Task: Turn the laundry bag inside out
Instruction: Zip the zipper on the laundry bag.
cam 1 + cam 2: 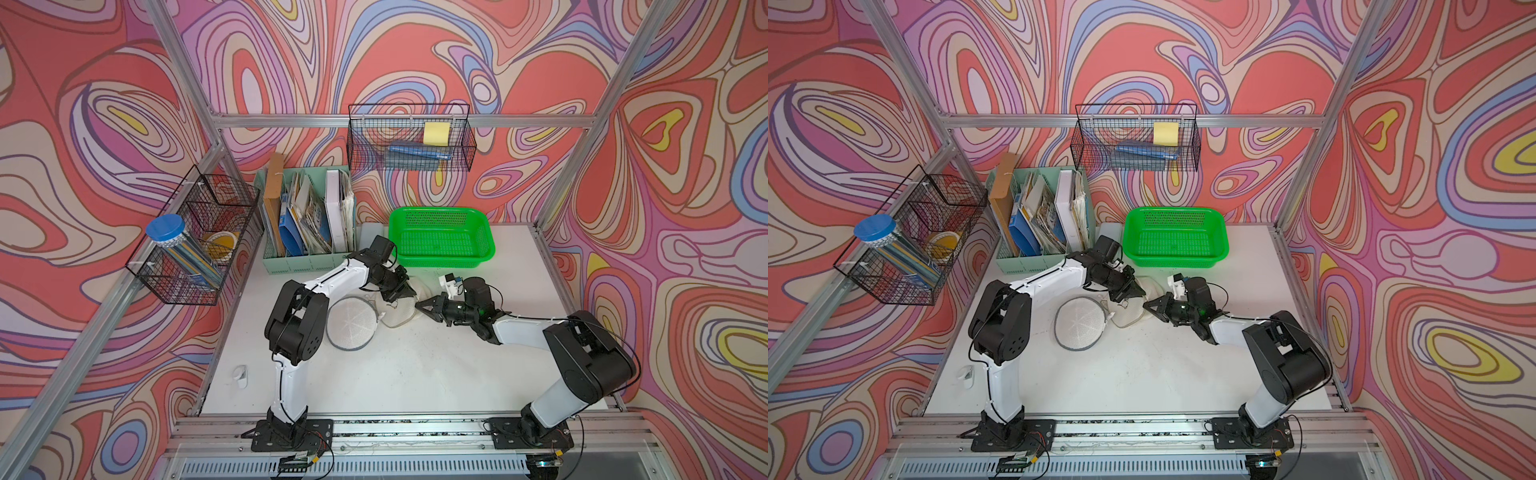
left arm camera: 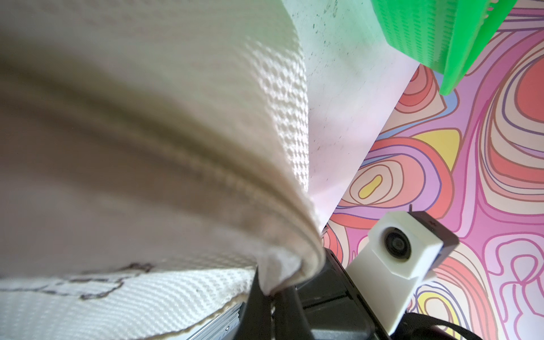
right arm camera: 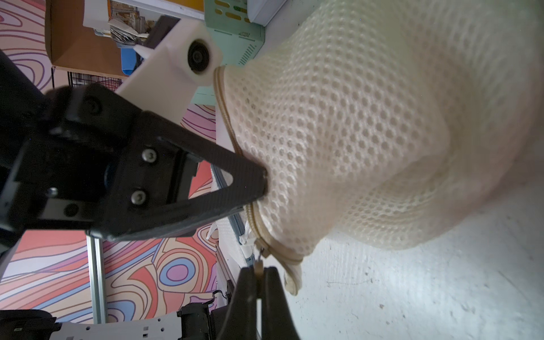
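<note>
The laundry bag [image 1: 353,324] is cream-white mesh and lies mid-table in both top views, bunched up, with a separate round flat mesh piece on its left. My left gripper [image 1: 404,294] comes down on the bunched bag from behind. In the left wrist view that gripper [image 2: 272,294] is shut on a fold of the bag's cloth [image 2: 147,147]. My right gripper [image 1: 420,306] meets the bag's right edge. In the right wrist view it [image 3: 259,272] is shut on the small zipper pull at the bag's zipper edge [image 3: 266,235].
A green plastic basket [image 1: 442,241] stands just behind the grippers. A mint file organizer [image 1: 307,224] full of papers is at the back left. Wire baskets hang on the left wall [image 1: 195,241] and back wall [image 1: 411,139]. A small white object [image 1: 241,376] lies near the table's left edge.
</note>
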Tool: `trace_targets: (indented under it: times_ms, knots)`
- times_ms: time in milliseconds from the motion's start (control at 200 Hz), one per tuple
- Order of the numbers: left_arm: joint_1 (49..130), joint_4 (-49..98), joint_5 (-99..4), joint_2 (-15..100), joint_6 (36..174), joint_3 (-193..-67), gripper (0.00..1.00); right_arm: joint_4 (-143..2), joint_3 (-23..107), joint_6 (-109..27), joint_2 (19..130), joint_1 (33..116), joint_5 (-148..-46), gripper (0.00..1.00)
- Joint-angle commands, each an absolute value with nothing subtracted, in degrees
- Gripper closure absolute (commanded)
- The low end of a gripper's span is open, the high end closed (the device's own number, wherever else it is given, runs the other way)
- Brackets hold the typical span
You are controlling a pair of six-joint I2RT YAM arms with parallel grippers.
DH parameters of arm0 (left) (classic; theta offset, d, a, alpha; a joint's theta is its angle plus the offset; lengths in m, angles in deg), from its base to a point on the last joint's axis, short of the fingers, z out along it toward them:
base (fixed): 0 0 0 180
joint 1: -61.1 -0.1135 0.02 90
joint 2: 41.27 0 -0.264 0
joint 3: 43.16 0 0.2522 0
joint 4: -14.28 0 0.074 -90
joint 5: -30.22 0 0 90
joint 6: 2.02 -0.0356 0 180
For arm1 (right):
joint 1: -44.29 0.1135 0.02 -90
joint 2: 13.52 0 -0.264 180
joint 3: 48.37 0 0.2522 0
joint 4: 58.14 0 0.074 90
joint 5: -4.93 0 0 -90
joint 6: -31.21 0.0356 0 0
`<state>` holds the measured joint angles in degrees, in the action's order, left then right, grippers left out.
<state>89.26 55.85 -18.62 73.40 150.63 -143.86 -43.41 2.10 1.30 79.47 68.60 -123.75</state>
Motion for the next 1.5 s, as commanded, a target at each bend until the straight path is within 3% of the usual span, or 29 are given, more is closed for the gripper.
trace_targets:
  times_ms: [0,556,671,761,1006,1317,1402,1492]
  knots:
    - [87.8,54.0,-16.6,72.7,152.4,-145.3,1.00,-44.5,0.7,0.5,77.4,68.3,-123.7,1.00]
    - [79.0,24.4,-12.7,72.0,177.3,-135.2,1.00,-51.4,-3.7,-1.8,69.3,68.3,-123.9,1.00]
    - [79.9,29.7,-10.9,72.0,171.1,-136.7,0.64,-54.6,-1.7,-4.6,69.5,68.2,-123.6,1.00]
    - [80.8,40.4,-11.5,70.4,161.2,-138.5,0.54,-55.0,-0.2,-5.6,70.8,68.2,-124.0,1.00]
    - [87.0,66.1,-17.2,68.9,136.7,-143.9,0.55,-57.0,2.3,-7.7,72.3,68.2,-124.3,1.00]
    - [94.5,73.4,-22.0,73.4,129.0,-149.5,0.53,-57.8,2.4,-8.0,71.9,68.3,-124.4,1.00]
    - [95.0,75.0,-23.3,75.1,128.6,-151.9,0.62,-57.9,2.3,-8.2,71.9,68.2,-124.4,1.00]
    - [95.0,76.5,-24.8,76.5,128.8,-154.5,0.84,-58.0,2.2,-8.1,71.7,68.2,-124.4,1.00]
